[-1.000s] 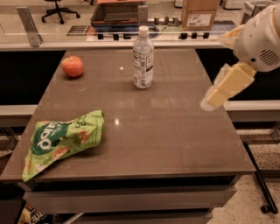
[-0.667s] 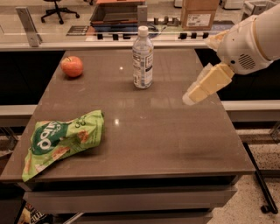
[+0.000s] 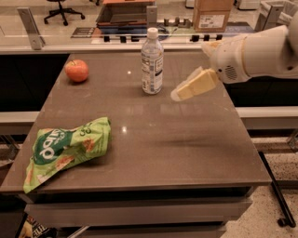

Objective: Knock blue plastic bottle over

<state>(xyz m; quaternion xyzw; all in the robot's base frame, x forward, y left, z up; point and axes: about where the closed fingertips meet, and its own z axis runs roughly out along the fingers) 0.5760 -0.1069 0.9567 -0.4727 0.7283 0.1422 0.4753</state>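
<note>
Beside upright blue plastic bottle (image 3: 152,65): gripper (image 3: 180,95), close, w/o contact.

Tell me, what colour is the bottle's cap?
The cap is white, clearest in the camera view. The bottle stands upright; the gripper hovers beside it.

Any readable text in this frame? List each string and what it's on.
No text reads cleanly.
Green snack bag: white brand lettering, creased, illegible.
Blue plastic bottle: label print too small to read.
Cardboard box: white sticker, blurred.
Gripper, right of the bottle above the table: no markings visible.
</note>
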